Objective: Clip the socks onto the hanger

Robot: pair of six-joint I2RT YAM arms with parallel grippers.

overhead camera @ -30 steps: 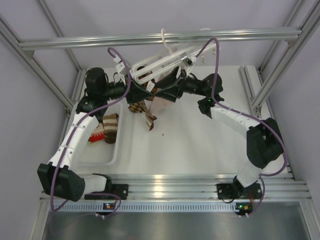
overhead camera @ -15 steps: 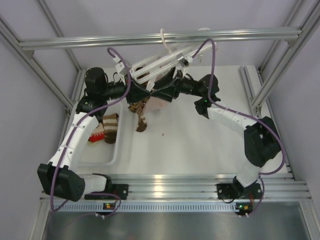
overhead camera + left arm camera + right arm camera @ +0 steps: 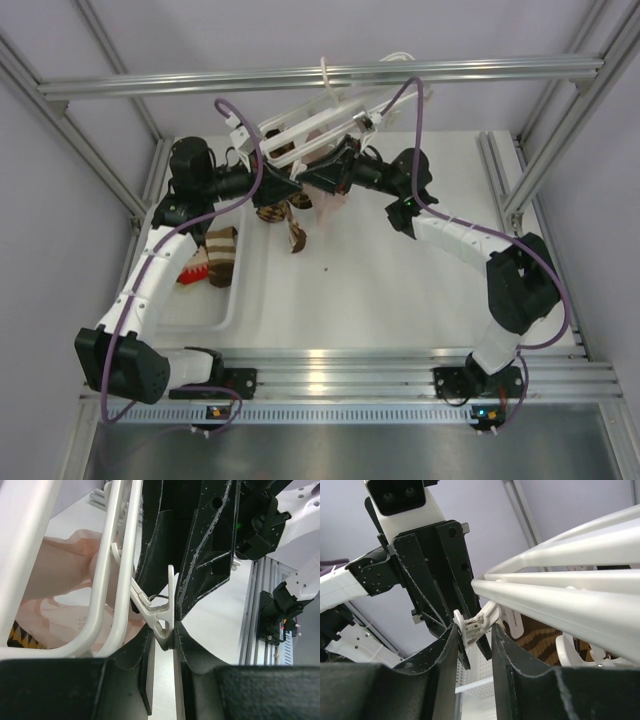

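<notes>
1. I see the hanger (image 3: 580, 595) hooked on the grey rail (image 3: 300, 77) over the far edge of the worktop (image 3: 400, 280). It hangs tilted, with its right end higher.
2. Both arms meet under the hanger's near bar, nose to nose, working on one white clip (image 3: 167, 610).
3. Left tool (image 3: 163, 632): narrow. The clip's curved lower end sits in the gap and nearly fills it, so I call it closed on the clip. There is no fabric between the fingers in the left wrist view.
4. Right tool (image 3: 475, 626): narrow. Its fingers press either side of the same clip, coming from the opposite side.
5. One striped sock (image 3: 293, 232) dangles below the hanger's left half, just under the left tool, over the far middle of the worktop. I can't tell what holds its top end.
6. A second striped sock (image 3: 222, 255) lies in the white bin (image 3: 235, 300) along the worktop's left edge, well apart from the hanger.
7. A pale pink sock (image 3: 333, 200) hangs from the hanger beside the dangling striped one, under the right tool. It shows behind the bars in the left wrist view.
8. The right wrist view shows brown striped fabric behind the hanger bars, past the clip.
</notes>
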